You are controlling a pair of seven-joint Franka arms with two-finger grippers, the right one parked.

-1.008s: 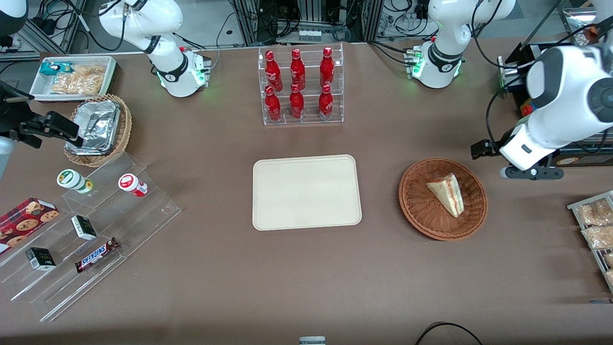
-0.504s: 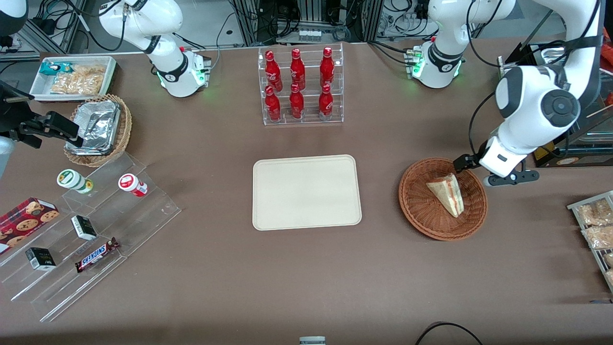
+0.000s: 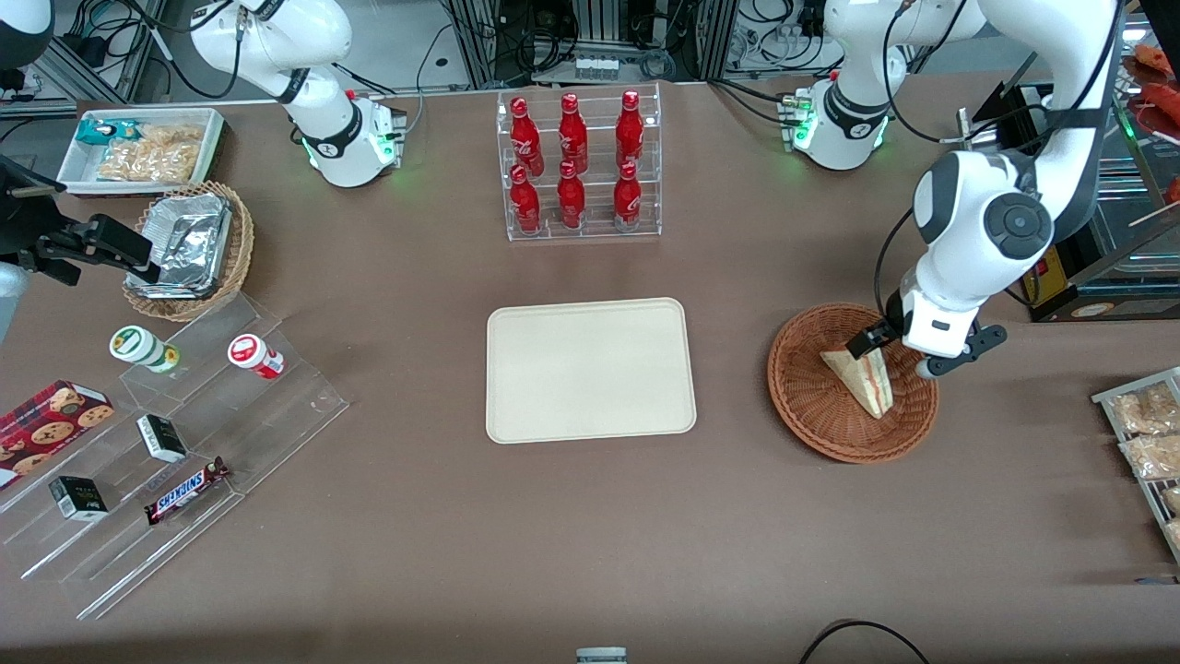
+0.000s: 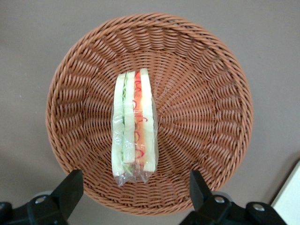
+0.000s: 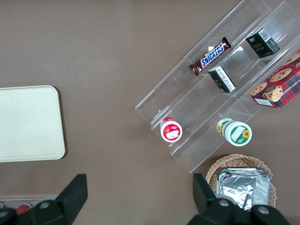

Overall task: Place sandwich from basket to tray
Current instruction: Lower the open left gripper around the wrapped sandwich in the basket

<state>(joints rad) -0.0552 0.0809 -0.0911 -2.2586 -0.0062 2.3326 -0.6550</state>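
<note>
The sandwich point(image 3: 862, 380), a pale wedge in clear wrap with red, orange and green filling, lies in the round reddish-brown wicker basket point(image 3: 811, 406). In the left wrist view the sandwich point(image 4: 133, 124) lies in the middle of the basket point(image 4: 201, 117). My left gripper point(image 3: 892, 355) hangs open above the basket, over the sandwich's end farther from the front camera, holding nothing. Its two black fingers point(image 4: 70, 190) stand wide apart in the left wrist view. The cream tray point(image 3: 590, 369) lies bare at the table's middle, toward the parked arm from the basket.
A clear rack of red bottles point(image 3: 576, 166) stands farther from the camera than the tray. A clear stepped stand with snacks point(image 3: 175, 443), a paler basket with a foil container point(image 3: 189, 244) and a white bin point(image 3: 143, 148) lie toward the parked arm's end. Snack packets point(image 3: 1148, 443) lie at the working arm's end.
My left arm has swung in from the working arm's end of the table and lowered; the gripper now hangs over the basket. The sandwich has not moved.
</note>
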